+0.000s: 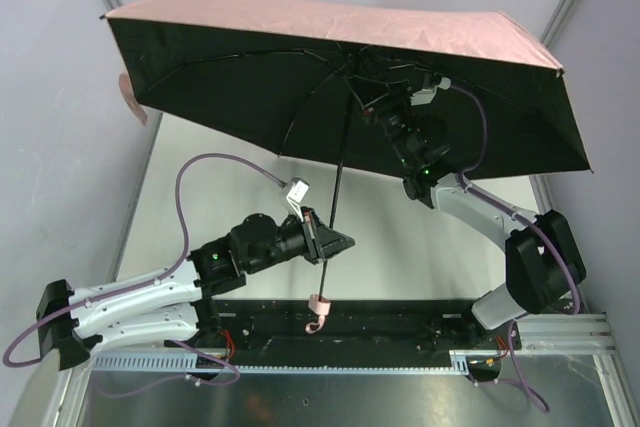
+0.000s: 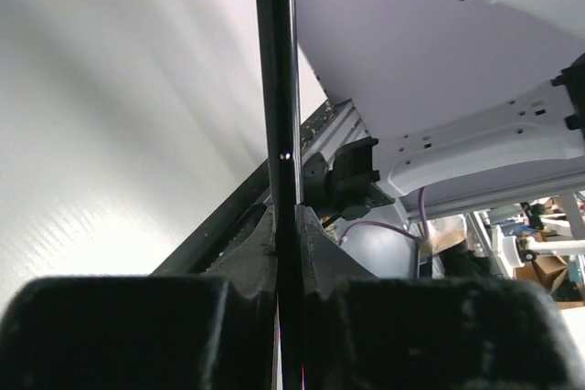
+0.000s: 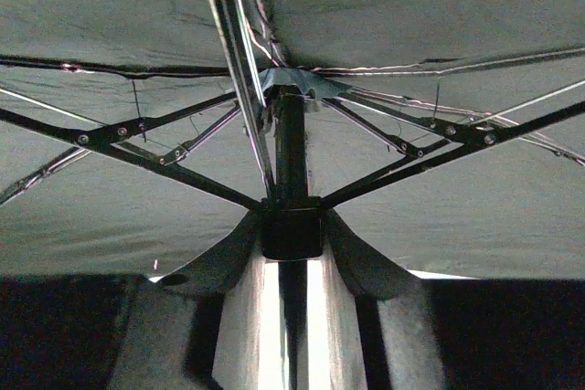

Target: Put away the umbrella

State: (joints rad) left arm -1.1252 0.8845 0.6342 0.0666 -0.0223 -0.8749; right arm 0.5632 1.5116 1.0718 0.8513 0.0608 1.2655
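The umbrella (image 1: 330, 22) stands open over the table, pale pink on top and dark underneath. Its thin black shaft (image 1: 338, 177) slants down to a small pink handle (image 1: 320, 302) with a strap near the front rail. My left gripper (image 1: 330, 242) is shut on the lower shaft (image 2: 277, 89), the jaws pressed against both sides (image 2: 286, 216). My right gripper (image 1: 375, 97) is up under the canopy. In the right wrist view its fingertips hug the black runner (image 3: 292, 235) where the ribs (image 3: 164, 157) meet, with a gap showing around the shaft just below.
The white table (image 1: 230, 207) lies below, with grey walls on both sides. A black rail (image 1: 400, 322) runs along the near edge by the arm bases. The canopy spans nearly the full width between the walls. A pink flap (image 1: 130, 97) hangs at its left edge.
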